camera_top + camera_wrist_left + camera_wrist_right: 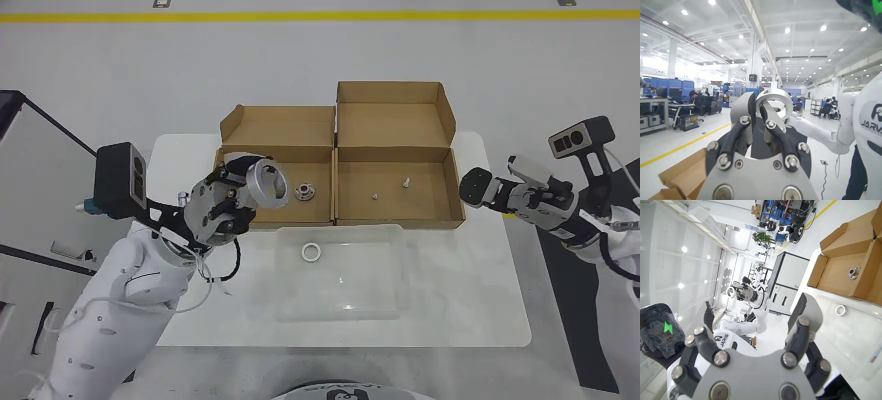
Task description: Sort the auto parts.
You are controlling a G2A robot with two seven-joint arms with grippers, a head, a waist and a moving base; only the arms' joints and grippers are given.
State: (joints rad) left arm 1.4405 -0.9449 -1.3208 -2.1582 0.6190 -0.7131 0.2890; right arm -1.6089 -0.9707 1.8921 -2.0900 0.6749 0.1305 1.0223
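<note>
Left pincer [757,108] holds ring [788,103] over box [275,128].

Right box [436,200]: near speck [374,196] is too small to tell the type, far one is a small screw. Left box [300,128]: near-left floor is hidden under the left gripper [247,190] and the metal ring [268,183] clamped in it. In the left wrist view a finger [773,115] runs through the ring's bore and covers part of the rim. There the left box is cut by the picture edge, just a flap corner. Clear tray [857,336] is cut by the edge in the right wrist view, and its outline is faint from the top.
</note>
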